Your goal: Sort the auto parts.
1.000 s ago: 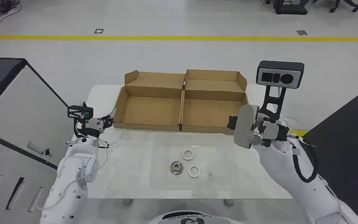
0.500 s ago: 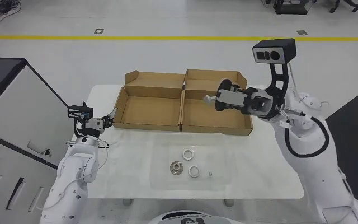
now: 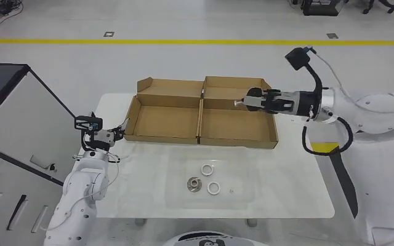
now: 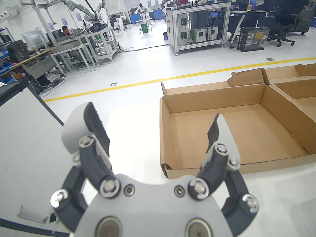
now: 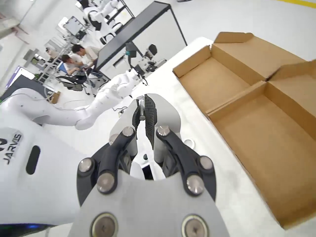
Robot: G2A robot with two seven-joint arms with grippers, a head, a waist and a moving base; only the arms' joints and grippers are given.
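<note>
My right gripper [image 3: 241, 103] hangs over the back of the right cardboard box [image 3: 209, 131], shut on a small metal bolt [image 5: 141, 108] held between its pads [image 5: 150, 114]. The left cardboard box [image 3: 165, 122] sits beside it, with nothing in it. On the table in front of the boxes lie two white rings [image 3: 208, 169] [image 3: 213, 188], a grey metal flanged part [image 3: 194, 183] and a tiny piece [image 3: 230, 190]. My left gripper [image 4: 158, 127] stands open at the table's left edge, just left of the left box [image 4: 237, 129], holding nothing.
The white table [image 3: 141, 184] has free room in front of the boxes on both sides of the loose parts. A dark-framed cabinet [image 3: 24, 117] stands off the table's left side.
My right arm has swung down from the table's right front and out over the right box, carrying the bolt toward the box's back. The left arm has kept still.
</note>
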